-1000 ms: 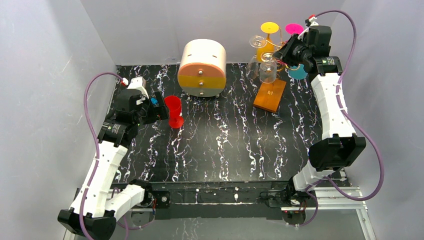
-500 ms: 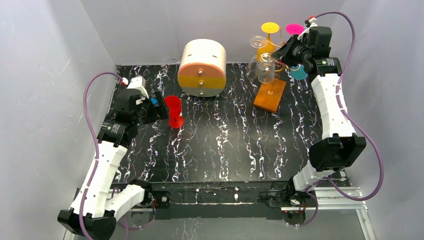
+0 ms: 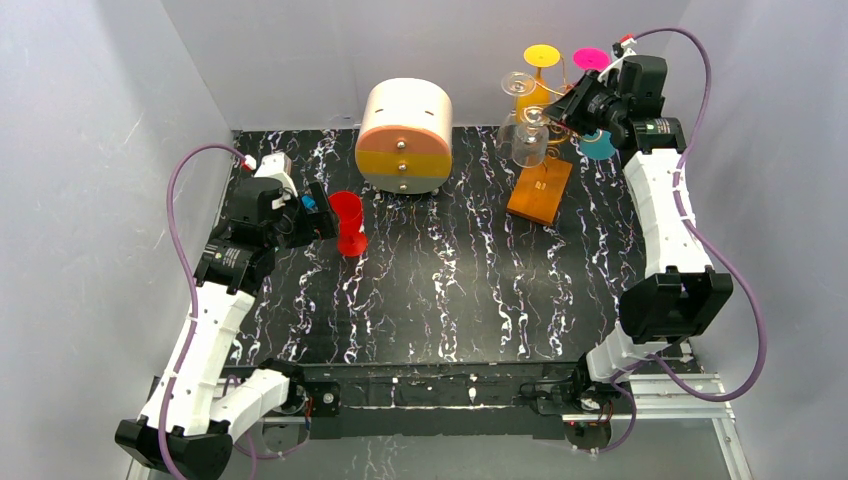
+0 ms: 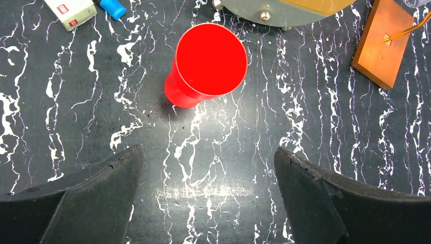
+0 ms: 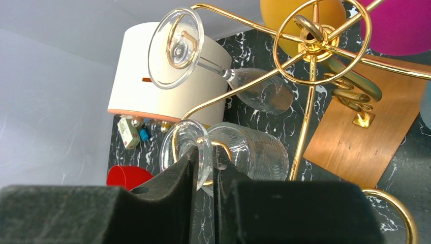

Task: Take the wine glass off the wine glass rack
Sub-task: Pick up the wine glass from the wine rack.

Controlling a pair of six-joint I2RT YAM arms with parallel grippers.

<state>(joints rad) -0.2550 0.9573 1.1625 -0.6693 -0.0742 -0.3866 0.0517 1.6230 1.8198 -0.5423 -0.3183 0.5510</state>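
The right gripper (image 5: pixel 206 156) stands at the far right, its fingers closed to a narrow slit on the foot rim of the clear wine glass (image 5: pixel 254 152). The glass lies tilted, its foot at a gold curl of the wine glass rack (image 5: pixel 306 109); the stem is hidden behind the fingers. Whether the foot rests on the wire cannot be told. The left gripper (image 4: pixel 208 151) hovers wide open near a red cup (image 4: pixel 211 58), where most of the rack's base shows

Red plastic cup (image 4: pixel 211 61) standing at upper centre on black white-veined marble-pattern bench (image 4: pixel 284 117), small white box (image 4: pixel 71 11) and blue cylinder (image 4: pixel 112 7) upper left, flat orange-brown wooden rack base (image 4: pixel 382 43) upper right, left tool (image 4: pixel 208 155) spread wide along bottom edge.
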